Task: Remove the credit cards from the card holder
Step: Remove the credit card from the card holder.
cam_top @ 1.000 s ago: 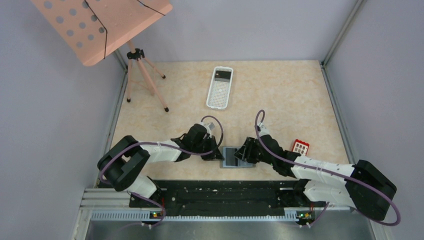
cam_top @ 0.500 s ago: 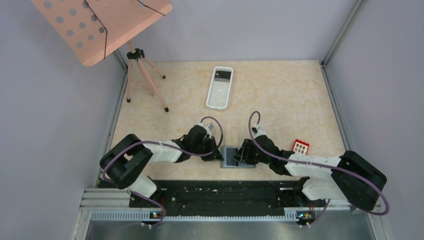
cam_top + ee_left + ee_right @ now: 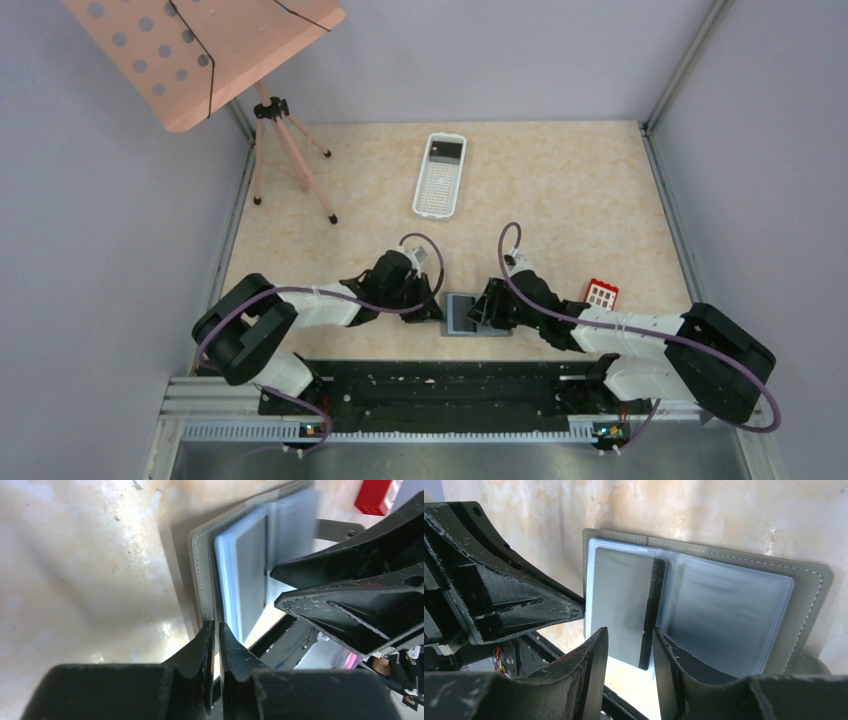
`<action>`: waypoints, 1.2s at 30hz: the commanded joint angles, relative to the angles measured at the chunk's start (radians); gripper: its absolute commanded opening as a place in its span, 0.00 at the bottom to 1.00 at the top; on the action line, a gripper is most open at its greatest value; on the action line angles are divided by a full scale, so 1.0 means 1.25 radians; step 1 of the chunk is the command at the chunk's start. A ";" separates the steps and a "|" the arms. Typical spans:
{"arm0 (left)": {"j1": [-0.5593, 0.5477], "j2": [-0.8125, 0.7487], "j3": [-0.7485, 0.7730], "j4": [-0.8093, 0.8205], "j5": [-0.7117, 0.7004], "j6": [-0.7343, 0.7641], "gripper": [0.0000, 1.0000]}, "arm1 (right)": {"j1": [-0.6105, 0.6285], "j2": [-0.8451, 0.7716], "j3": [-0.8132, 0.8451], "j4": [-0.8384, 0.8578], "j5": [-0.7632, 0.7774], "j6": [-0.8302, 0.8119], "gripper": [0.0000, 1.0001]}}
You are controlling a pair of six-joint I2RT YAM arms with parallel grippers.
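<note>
The grey card holder (image 3: 477,316) lies open near the table's front edge, its blue-grey pockets facing up. My left gripper (image 3: 432,306) is shut on its left edge (image 3: 202,580); the fingertips (image 3: 210,635) pinch the stitched rim. A pale grey card with a dark stripe (image 3: 624,600) sits in the left pocket. My right gripper (image 3: 630,652) is open, its fingers over that card. The right pocket (image 3: 724,615) looks empty. The red block with white squares (image 3: 601,293) lies on the table to the right, and shows in the left wrist view (image 3: 377,495).
A white perforated basket (image 3: 440,176) holding a dark item (image 3: 445,152) stands at the back centre. A pink perforated board on a tripod (image 3: 272,140) stands at the back left. A black rail (image 3: 440,385) runs just in front of the holder.
My right gripper has moved a little down over the holder's left half. The left gripper stays at the holder's left edge.
</note>
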 commanded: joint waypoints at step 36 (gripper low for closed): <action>-0.002 0.082 0.040 0.035 0.020 0.002 0.06 | -0.008 -0.019 0.053 -0.033 0.036 -0.012 0.37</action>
